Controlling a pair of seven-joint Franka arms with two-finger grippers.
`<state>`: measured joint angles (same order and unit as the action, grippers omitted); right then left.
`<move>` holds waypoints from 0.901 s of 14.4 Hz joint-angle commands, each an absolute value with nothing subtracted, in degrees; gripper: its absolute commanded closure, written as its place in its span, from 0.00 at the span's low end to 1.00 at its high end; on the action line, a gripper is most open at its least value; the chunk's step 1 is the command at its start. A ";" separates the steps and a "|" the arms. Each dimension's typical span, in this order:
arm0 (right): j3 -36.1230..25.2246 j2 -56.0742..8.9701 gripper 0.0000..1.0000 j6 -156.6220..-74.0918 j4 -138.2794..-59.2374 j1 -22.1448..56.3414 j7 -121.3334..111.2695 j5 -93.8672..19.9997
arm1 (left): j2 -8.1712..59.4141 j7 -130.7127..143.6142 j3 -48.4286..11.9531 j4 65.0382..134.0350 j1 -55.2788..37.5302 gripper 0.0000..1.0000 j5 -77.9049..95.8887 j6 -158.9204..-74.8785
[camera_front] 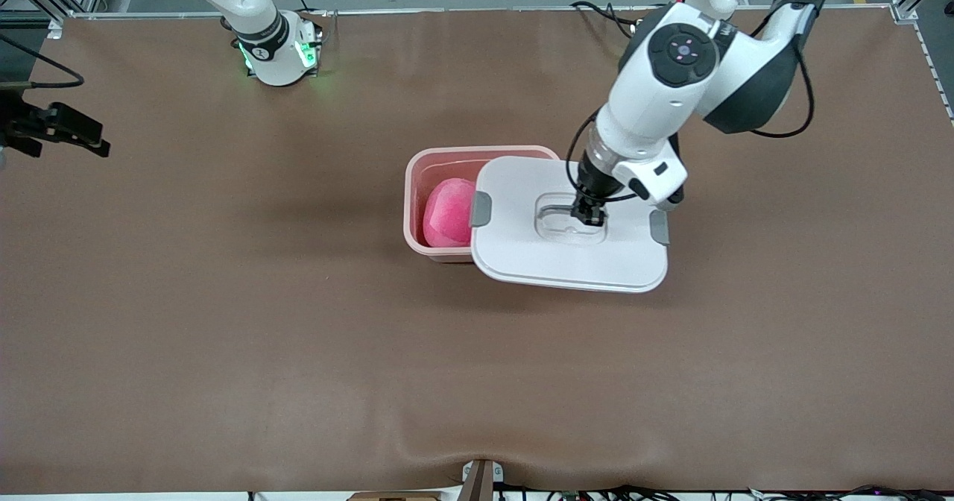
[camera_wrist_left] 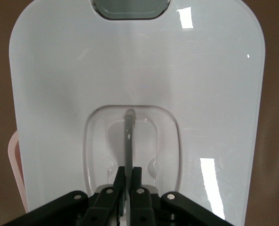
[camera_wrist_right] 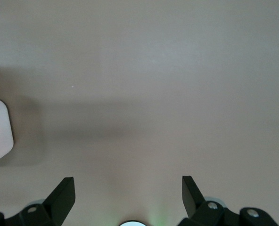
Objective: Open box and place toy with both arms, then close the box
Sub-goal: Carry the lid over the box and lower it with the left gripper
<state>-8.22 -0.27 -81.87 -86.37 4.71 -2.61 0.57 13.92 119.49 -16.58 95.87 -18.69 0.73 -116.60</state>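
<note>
The pink box point(camera_front: 414, 188) stands mid-table with its top partly uncovered. The pink toy point(camera_front: 447, 214) lies inside it. The white lid point(camera_front: 522, 259) covers the part of the box toward the left arm's end and overhangs it there. My left gripper point(camera_front: 589, 218) is shut on the grey handle point(camera_wrist_left: 128, 136) in the lid's point(camera_wrist_left: 201, 94) recessed centre, pinching it between both fingertips point(camera_wrist_left: 120, 175). A sliver of the box's pink rim point(camera_wrist_left: 16, 174) shows beside the lid. My right gripper point(camera_wrist_right: 127, 183) is open and empty over bare table; that arm is moving.
Grey clips point(camera_front: 481, 209) point(camera_front: 659, 227) sit on the lid's two short sides. The right arm's base point(camera_front: 277, 50) glows green at the table's back edge. Brown table surface point(camera_front: 223, 300) spreads all around the box.
</note>
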 commanded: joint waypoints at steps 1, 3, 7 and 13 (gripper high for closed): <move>-7.73 0.53 0.00 -80.68 -86.22 3.51 -2.90 -0.88 | 16.43 122.25 -16.52 92.29 -20.04 1.00 0.00 -115.22; -6.77 0.53 0.00 -80.69 -86.22 3.08 -2.81 -0.97 | 17.48 126.37 -16.35 91.59 -23.54 1.00 -0.44 -115.22; -1.23 0.70 0.00 -80.25 -86.22 -1.58 -2.81 -1.32 | 19.34 131.30 -16.26 90.18 -25.74 1.00 -0.53 -115.22; -0.97 0.62 0.00 -79.89 -86.22 -2.55 -2.99 -1.41 | 23.99 137.37 -16.35 86.93 -30.58 1.00 -4.74 -115.40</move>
